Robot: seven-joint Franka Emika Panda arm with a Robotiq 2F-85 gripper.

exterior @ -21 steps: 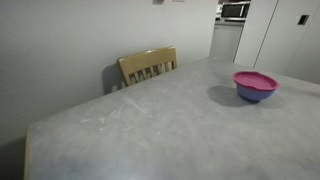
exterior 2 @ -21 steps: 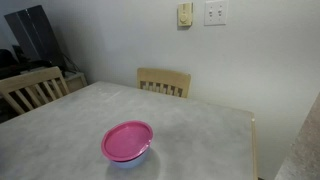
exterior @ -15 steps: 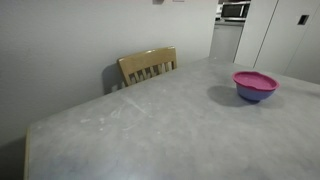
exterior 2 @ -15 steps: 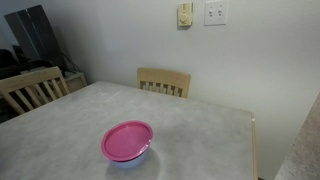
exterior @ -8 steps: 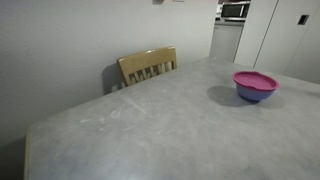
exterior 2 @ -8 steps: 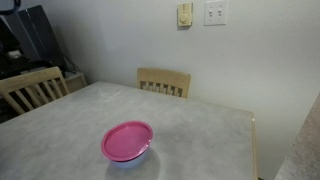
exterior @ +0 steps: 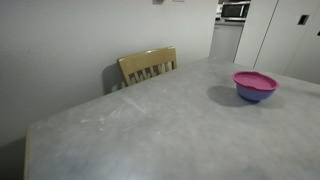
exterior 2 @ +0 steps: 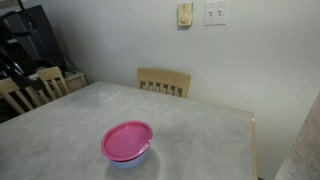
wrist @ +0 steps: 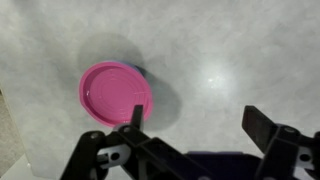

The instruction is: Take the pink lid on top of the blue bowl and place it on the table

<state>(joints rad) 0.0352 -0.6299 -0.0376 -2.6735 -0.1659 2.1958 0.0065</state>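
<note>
Pink lid (exterior: pixel 255 79) sits flat on the blue bowl (exterior: pixel 254 96), overhanging its rim, and both stand on the grey counter (exterior: pixel 150 130), well apart from the wooden chair (exterior: pixel 148 66) pushed up to the far edge. Wrist view: jaws spread wide and empty, up above the counter (wrist: pixel 235 50). The lid (wrist: pixel 117 94) is off to one side, not between them, with only a sliver of bowl (wrist: pixel 143 71) showing past its edge.
</note>
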